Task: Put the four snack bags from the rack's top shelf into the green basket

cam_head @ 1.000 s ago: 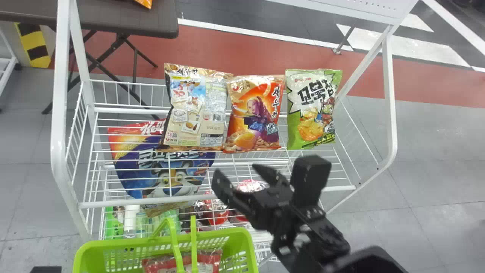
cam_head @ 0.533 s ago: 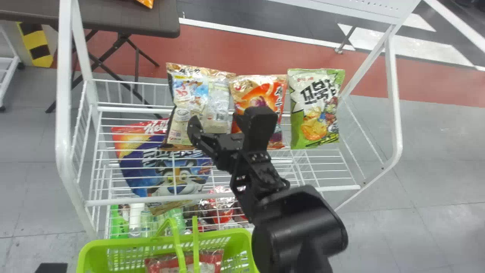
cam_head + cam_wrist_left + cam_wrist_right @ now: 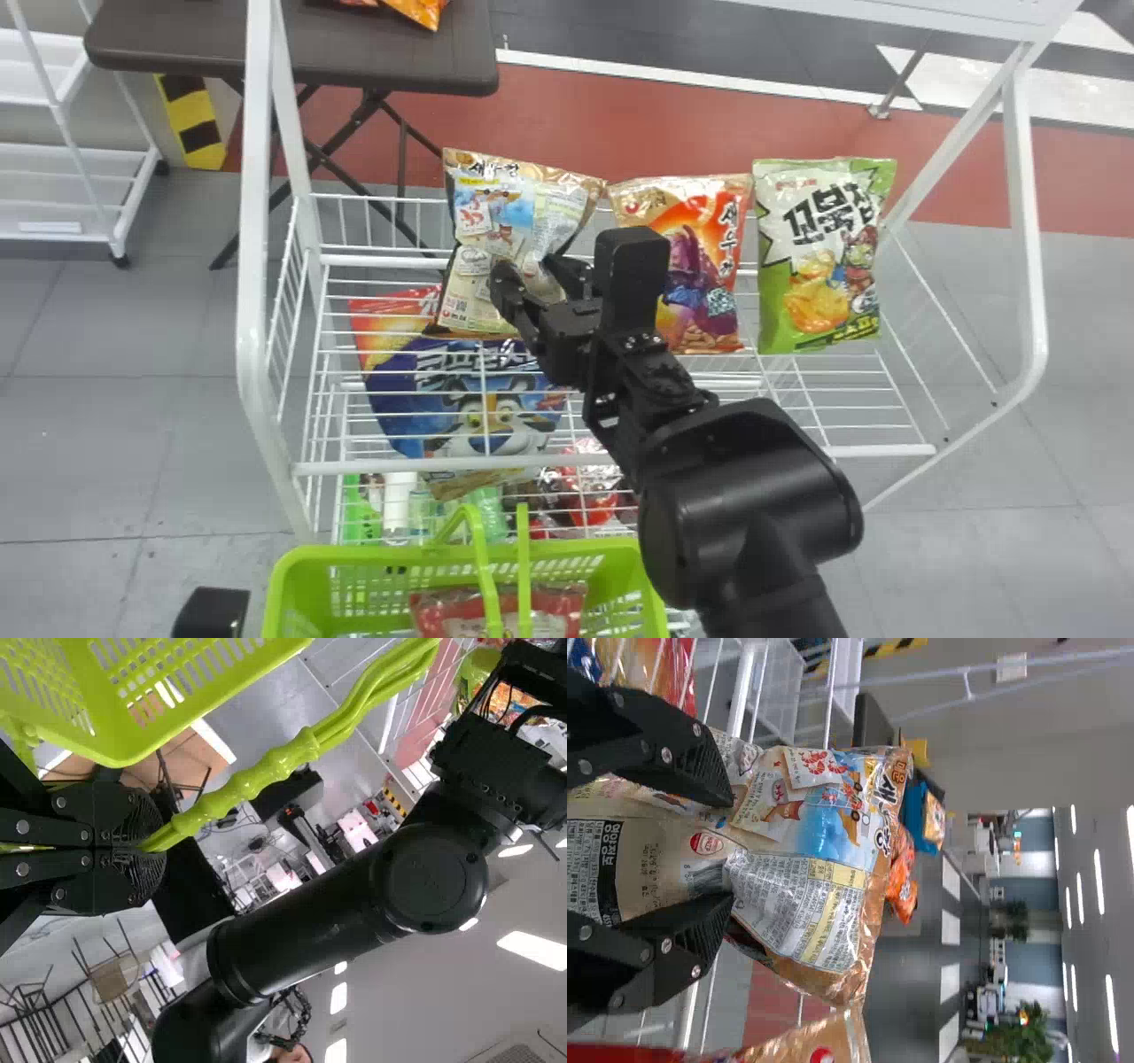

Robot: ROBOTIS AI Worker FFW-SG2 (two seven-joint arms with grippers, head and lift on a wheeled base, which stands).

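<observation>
On the rack's top shelf, my right gripper (image 3: 524,276) is at the leftmost snack bag (image 3: 469,297). In the right wrist view this gripper (image 3: 731,850) squeezes that bag (image 3: 824,833), whose front puckers between the fingers. An orange snack bag (image 3: 709,252) and a green-white one (image 3: 815,310) stand to its right. The green basket (image 3: 354,558) is below in front, with a red bag (image 3: 567,602) inside. My left gripper (image 3: 142,849) is shut on a green handle (image 3: 257,771) beside the basket (image 3: 115,735).
A blue-red bag (image 3: 399,399) lies beneath the top shelf's wires (image 3: 842,399). White rack posts (image 3: 257,221) rise on both sides. Behind at the left stands a dark table (image 3: 177,44). A black part of my left arm (image 3: 211,613) is at the bottom left.
My right gripper has moved forward and left from the shelf's front onto the leftmost bag and closed on it. The head view has turned left, shifting the whole scene right.
</observation>
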